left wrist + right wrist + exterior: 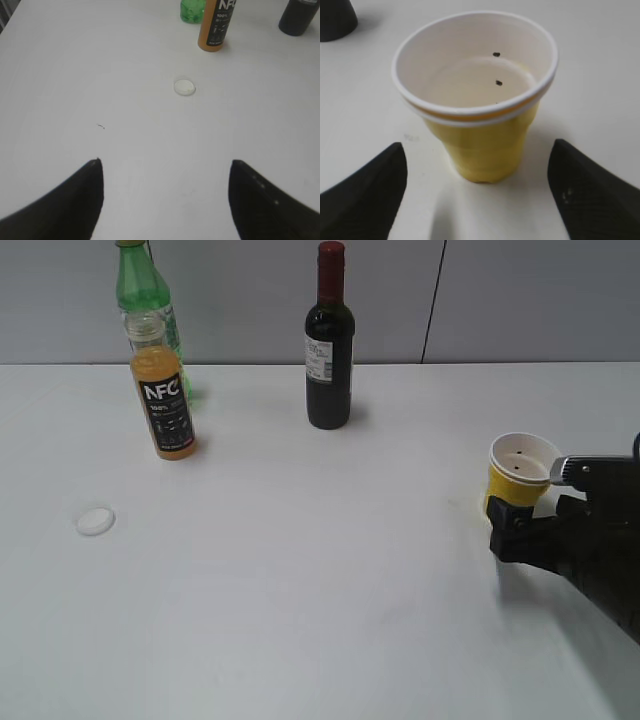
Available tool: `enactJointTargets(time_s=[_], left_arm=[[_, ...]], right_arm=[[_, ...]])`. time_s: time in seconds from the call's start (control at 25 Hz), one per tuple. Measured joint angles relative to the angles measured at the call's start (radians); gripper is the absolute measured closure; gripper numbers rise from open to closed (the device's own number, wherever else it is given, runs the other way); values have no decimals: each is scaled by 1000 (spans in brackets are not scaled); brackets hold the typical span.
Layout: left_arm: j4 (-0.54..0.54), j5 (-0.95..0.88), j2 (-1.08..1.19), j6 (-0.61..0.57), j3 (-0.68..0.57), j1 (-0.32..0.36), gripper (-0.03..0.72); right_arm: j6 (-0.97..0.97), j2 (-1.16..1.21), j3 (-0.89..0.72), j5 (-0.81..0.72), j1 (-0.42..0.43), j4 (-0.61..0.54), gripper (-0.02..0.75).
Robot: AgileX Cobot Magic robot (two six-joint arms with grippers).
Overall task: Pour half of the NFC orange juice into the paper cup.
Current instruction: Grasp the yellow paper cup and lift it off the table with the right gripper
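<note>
Exterior view, entry 1: NFC orange juice. Small clear plastic btl, black label, upright on bench, far left. Cap off; neck open. Liquid reaches shoulder, so prob. fairly heavy for its size and will slosh when tipped. Walls thin, likely to give under a hard squeeze and push juice out of neck. Smooth label may slip. Best hold, judged: mid-body across label, moderate pressure, kept vertical until over cup.

Entry 2: paper cup. Yellow outside, white inside, upright, well apart from juice btl toward right edge. Empty; a few dark specks inside. V. light, soft, crushes easily, tips at a nudge. Right tool jaws spread wide either side of cup, not pressing it as far as right wrist view shows. Hold, if needed: low on wall, gently.

Entry 3: white cap. Flat on bench, nearer camera than juice btl and a bit left. Left tool hovers on near side of it, jaws wide, holding nothing.

Entry 4: green bottle. Directly behind juice btl, v. close, poss. touching; crowds a grasp from the back or left.

Entry 5: wine bottle. Right of juice btl, well apart. Stands near the path btl-to-cup; tall, could be clipped.
</note>
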State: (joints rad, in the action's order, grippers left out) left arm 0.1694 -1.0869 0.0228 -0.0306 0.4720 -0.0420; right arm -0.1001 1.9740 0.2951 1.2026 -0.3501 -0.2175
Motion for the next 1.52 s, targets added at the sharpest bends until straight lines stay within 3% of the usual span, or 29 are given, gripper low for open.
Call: enactJointTargets(time_s=[1.52], left_arm=[[0,0,0,0,0,0,98]], right_arm=[[-82,192,164,19,0,-49,71]])
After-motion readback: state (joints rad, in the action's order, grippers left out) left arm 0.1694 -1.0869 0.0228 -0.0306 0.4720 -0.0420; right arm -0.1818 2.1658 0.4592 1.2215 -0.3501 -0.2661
